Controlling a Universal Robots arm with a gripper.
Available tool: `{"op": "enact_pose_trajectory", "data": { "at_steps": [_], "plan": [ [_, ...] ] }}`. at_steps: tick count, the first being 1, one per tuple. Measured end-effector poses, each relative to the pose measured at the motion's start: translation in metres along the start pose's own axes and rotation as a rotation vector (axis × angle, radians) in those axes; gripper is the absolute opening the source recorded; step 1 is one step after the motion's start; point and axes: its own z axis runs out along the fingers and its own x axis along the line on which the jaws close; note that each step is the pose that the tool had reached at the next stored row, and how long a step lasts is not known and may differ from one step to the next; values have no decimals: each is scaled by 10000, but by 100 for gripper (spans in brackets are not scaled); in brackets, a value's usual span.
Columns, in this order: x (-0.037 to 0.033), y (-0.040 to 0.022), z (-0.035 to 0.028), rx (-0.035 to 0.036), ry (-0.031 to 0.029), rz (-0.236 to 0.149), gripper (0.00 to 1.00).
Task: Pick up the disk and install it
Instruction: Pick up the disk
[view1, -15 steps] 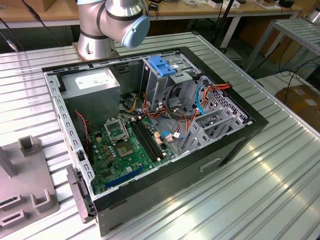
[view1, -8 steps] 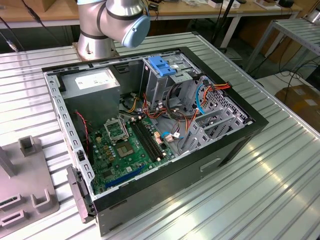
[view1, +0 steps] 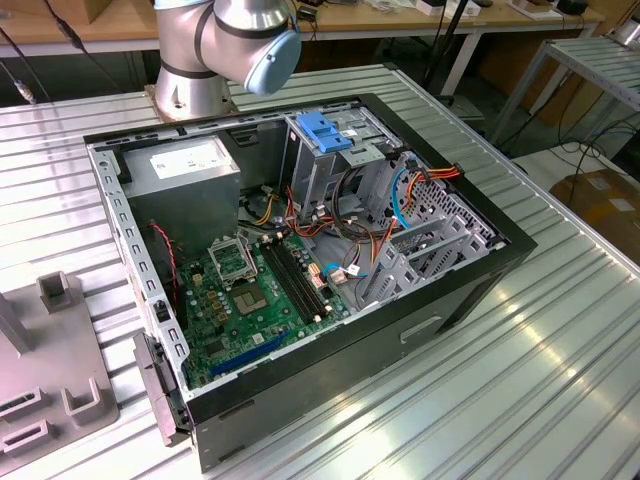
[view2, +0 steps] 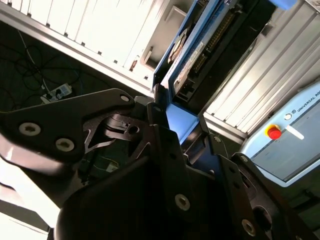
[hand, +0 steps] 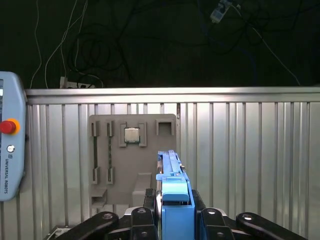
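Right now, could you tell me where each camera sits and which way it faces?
Exterior view: off the arm, looking down into the open computer case; an arm joint shows.
First wrist view: on the wrist, looking past the gripper to a grey fixture tray.
Second wrist view: close behind the gripper, along the disk.
Both wrist views share the disk, gripped, and the teach pendant.

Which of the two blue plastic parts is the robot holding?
The light-blue carrier rail framing the flat grey-metal disk, clamped in the black gripper; the blue bracket sits atop the metal drive cage.
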Motion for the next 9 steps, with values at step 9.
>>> {"op": "enact_pose_trajectory", "data": {
  "at_steps": [9],
  "plan": [
    [-3,-217,4,1,0,0,37]
  ]
}}
